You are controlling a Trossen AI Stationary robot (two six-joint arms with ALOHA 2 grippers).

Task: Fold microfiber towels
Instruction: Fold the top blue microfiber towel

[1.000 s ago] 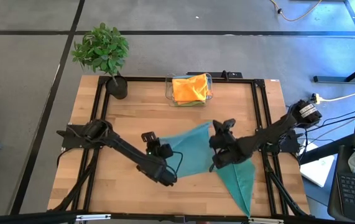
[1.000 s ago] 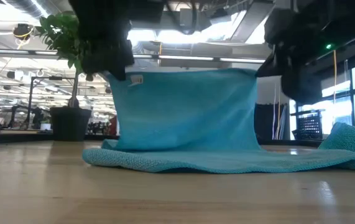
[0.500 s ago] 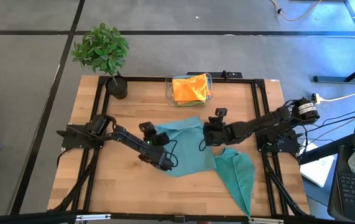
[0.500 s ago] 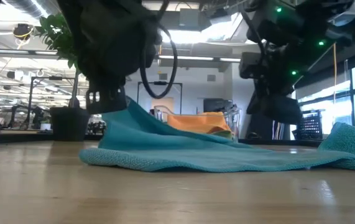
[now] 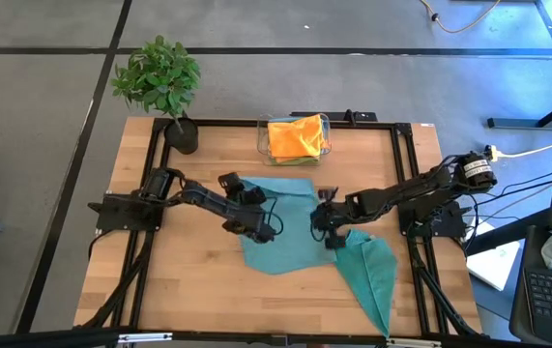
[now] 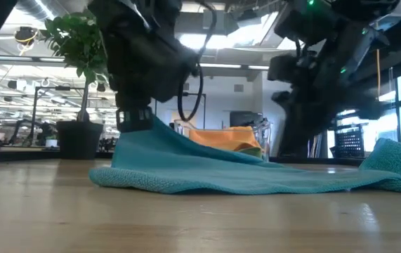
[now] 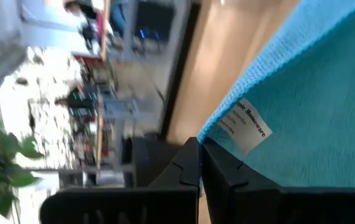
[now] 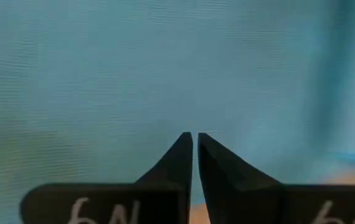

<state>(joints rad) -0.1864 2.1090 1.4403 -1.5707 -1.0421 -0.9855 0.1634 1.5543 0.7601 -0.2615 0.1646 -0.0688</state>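
A teal towel (image 5: 280, 230) lies mid-table, 1 corner lifted by the left gripper (image 5: 240, 189), clenched on its labelled edge. The right gripper (image 5: 320, 209) hovers over its right side, fingers nearly together, grasping nothing.

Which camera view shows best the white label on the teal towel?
The left wrist view: the white label hangs at the hemmed edge of the teal towel, just beyond the left gripper, with print visible and partly readable. The high view, low view and right wrist view show teal cloth but no label.
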